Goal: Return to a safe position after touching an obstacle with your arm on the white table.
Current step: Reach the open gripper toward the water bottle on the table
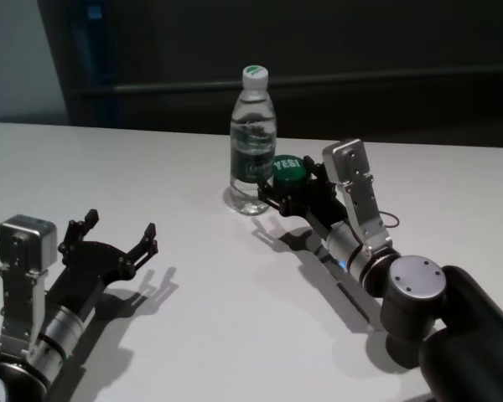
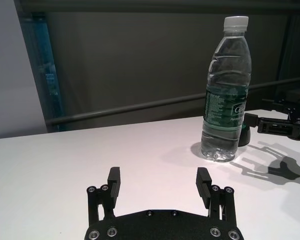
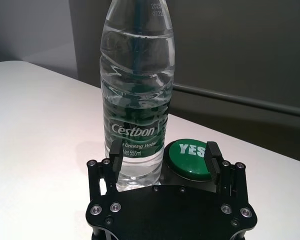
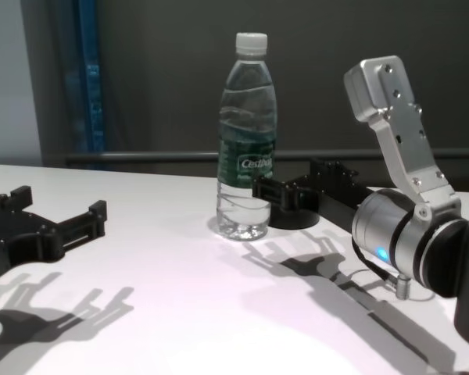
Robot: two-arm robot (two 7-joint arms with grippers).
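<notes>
The bottle (image 1: pixel 253 142) stands upright on the white counter (image 1: pixel 193 318) at about 12 o'clock from the robot, in the far middle of the surface, its long axis vertical and its white cap pointing straight up; the label's lettering faces the right arm. Just beside it at 3 o'clock sits a low green button (image 1: pixel 287 170) marked YES. The right gripper (image 1: pixel 272 194) reaches low over the counter toward 11 o'clock, its jaws wide and holding nothing; in the right wrist view one fingertip lies at the bottle's base and the other in front of the button, so the bottle is at the mouth of the jaws, though whether metal touches plastic cannot be told. This reach probably marks the contact point of the task, and the safe retreat would be a straight pull back toward 5 o'clock, since any sideways sweep could tip the tall, narrow bottle. The left gripper (image 1: pixel 116 237) rests parked at 8 o'clock, well apart from the bottle, jaws wide and empty.
</notes>
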